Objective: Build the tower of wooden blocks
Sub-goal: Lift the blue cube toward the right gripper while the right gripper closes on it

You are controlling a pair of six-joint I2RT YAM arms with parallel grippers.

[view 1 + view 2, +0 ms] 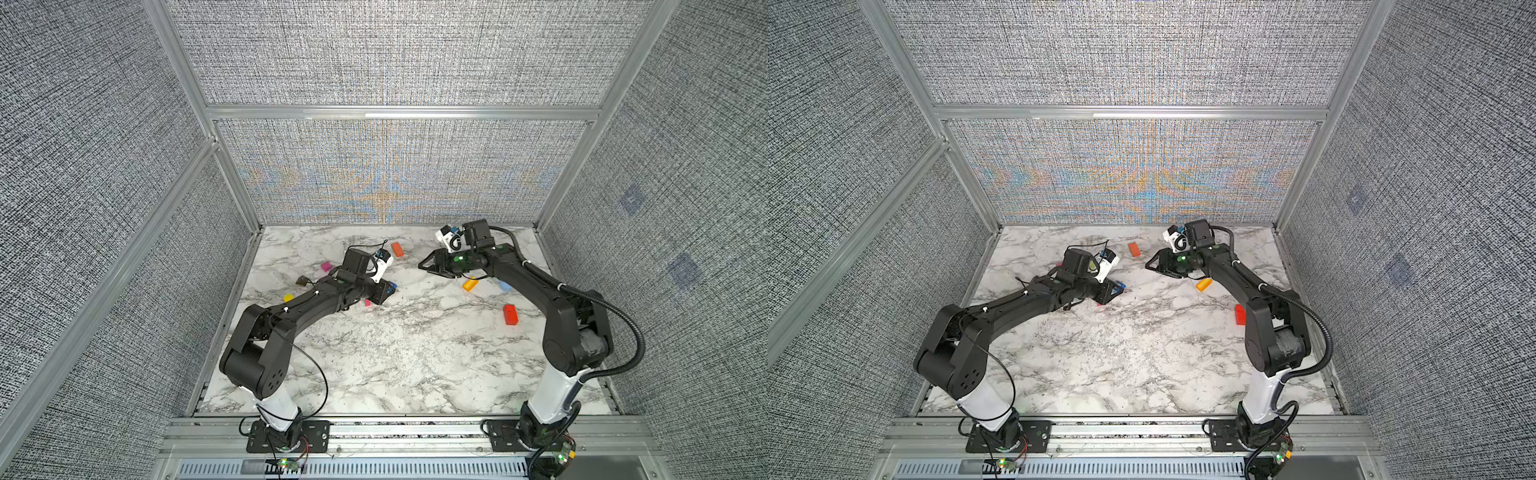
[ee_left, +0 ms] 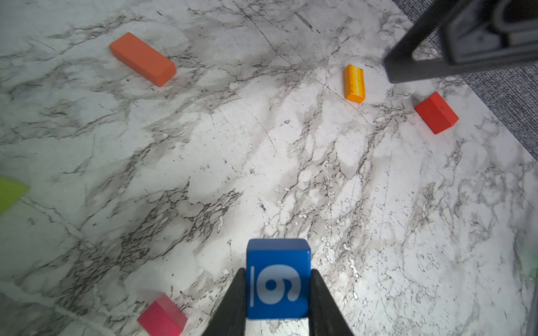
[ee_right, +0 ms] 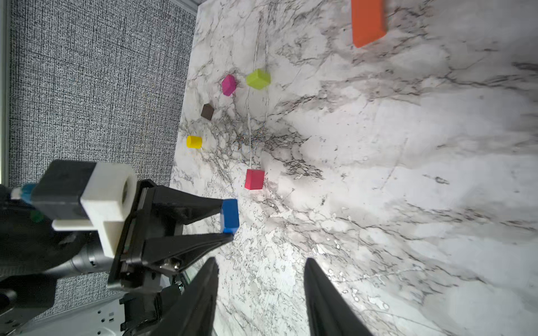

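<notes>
My left gripper (image 2: 278,273) is shut on a blue wood block marked 6 (image 2: 278,279), held well above the marble near the middle (image 1: 392,286). The right gripper (image 3: 260,264) hovers open and empty to its right (image 1: 424,264). Other wood blocks lie apart: an orange brick (image 1: 397,249), a yellow-orange brick (image 1: 470,284), a red brick (image 1: 510,314), a light blue one (image 1: 505,286), a pink-red cube (image 3: 254,179), a magenta one (image 3: 228,85), a lime one (image 3: 258,78), a brown one (image 3: 207,111) and a yellow one (image 3: 194,142). No tower shows in any view.
The marble table (image 1: 374,365) is enclosed by grey fabric walls with aluminium posts (image 1: 232,183) on three sides. Both arm bases sit on the rail along the front edge (image 1: 407,432).
</notes>
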